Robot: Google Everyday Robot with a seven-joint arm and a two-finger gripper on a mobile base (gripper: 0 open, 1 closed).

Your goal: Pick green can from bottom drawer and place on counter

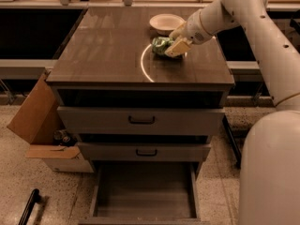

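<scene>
Claw opening around the green can, low over the surface; contact with it cannot be told. White bowl lies just behind the claw, and the bottom drawer stands open and bare well below. Judged step: release, best done by letting go fully and lifting clear of the bowl.

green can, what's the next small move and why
Likely finish opening the tool and back away: it is letting go of the green can down at the counter, just in front of the white bowl, and the bottom drawer stands open without it.
</scene>
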